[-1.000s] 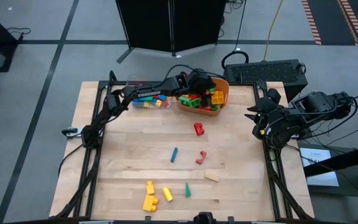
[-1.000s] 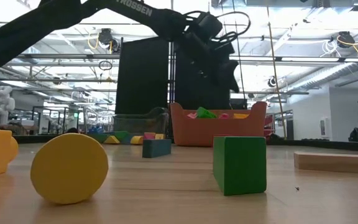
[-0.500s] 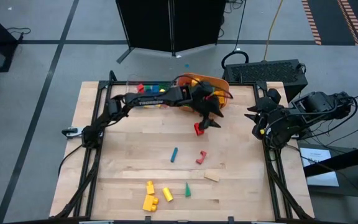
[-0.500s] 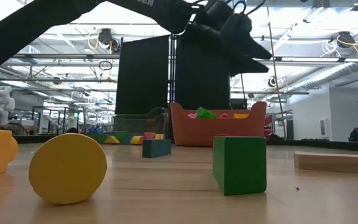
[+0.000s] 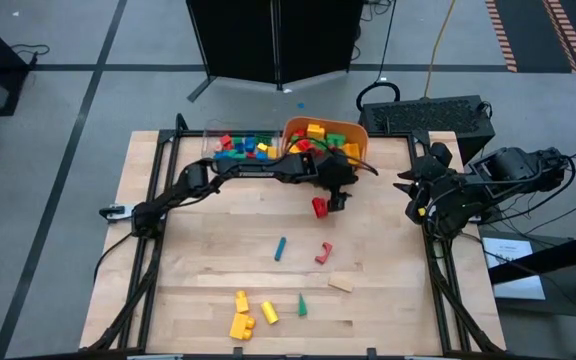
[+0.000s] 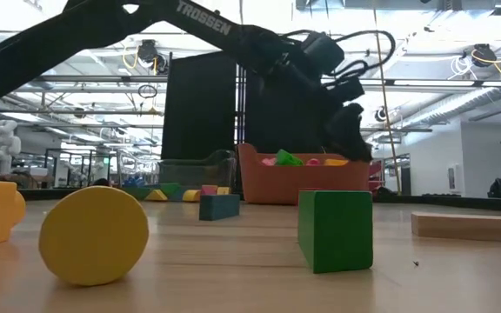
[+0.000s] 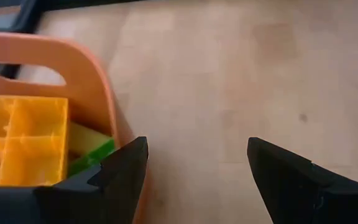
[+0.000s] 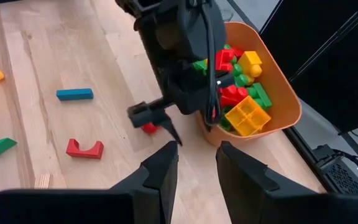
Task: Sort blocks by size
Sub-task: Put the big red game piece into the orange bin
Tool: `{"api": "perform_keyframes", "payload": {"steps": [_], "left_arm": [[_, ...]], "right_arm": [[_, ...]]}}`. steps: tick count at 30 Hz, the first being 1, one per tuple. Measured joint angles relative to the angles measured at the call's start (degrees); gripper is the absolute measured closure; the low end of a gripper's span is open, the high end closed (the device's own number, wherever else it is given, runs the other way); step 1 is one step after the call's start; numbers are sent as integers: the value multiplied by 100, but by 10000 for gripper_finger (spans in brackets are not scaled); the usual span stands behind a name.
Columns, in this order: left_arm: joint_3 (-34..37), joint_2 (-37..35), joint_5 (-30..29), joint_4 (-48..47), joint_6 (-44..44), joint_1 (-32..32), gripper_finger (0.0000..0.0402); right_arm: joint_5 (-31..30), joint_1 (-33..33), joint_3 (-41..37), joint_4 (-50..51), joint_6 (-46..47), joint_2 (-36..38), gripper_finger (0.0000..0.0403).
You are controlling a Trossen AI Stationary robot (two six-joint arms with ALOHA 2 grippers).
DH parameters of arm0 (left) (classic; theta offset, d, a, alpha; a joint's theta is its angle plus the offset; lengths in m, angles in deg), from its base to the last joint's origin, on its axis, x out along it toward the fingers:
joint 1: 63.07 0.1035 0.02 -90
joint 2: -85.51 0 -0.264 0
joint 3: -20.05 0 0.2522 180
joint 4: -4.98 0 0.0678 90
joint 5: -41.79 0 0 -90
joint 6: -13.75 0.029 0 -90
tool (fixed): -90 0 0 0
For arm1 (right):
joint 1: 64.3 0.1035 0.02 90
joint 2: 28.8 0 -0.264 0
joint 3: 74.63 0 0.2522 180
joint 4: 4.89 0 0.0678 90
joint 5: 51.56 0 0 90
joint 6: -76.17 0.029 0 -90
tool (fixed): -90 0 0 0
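The blocks are scattered. Many fill the orange tub (image 5: 353, 160) and the clear tray (image 5: 230, 148) at the far edge. A red block (image 5: 318, 208) lies just in front of the tub. A blue block (image 5: 280, 248), a red arch (image 5: 324, 252), a green wedge (image 5: 302, 305) and yellow pieces (image 5: 240, 325) lie nearer. My left gripper (image 5: 331, 201) hangs open just above the red block (image 8: 149, 128), beside the tub's near wall (image 7: 98, 87), touching nothing; bare table shows between its fingers (image 7: 197, 171). My right gripper (image 8: 196, 165) waits raised at the table's right edge, slightly open, nothing between its fingers.
A plain wooden piece (image 5: 340, 284) lies near the red arch. A yellow disc (image 6: 94, 235) and a green block (image 6: 336, 230) stand close to the table's near edge. Bare wood stretches across the table's left half and around the red block.
My left gripper has swung from above the tub's middle toward the table's near edge and has come down, tipping further downward, until it hangs over the red block. Its fingers keep the same gap. No block has moved.
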Motion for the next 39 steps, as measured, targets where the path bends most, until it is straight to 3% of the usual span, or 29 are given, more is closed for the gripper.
{"api": "perform_keyframes", "payload": {"steps": [11, 15, 19, 25, 32, 39], "left_arm": [[-2, 3, -162, 599, -372, 297, 121], [-120, -96, 637, -119, -660, 300, 121], [-260, -369, 1617, -1109, 496, 47, 121], [-213, -485, 1668, -2882, 2746, -222, 121], [355, -471, 958, -1943, 3329, -232, 121], [382, -471, 1020, -2232, 3927, -233, 121]], "right_arm": [[0, 0, 0, 0, -7, 0, 298], [0, 0, 0, 0, -8, 0, 298], [-2, 1, 0, 2, -64, 0, 298], [-1, 1, 0, 0, -128, 0, 298], [0, 0, 0, 2, -184, 0, 298], [-2, 0, 0, 2, -184, 0, 298]]}}
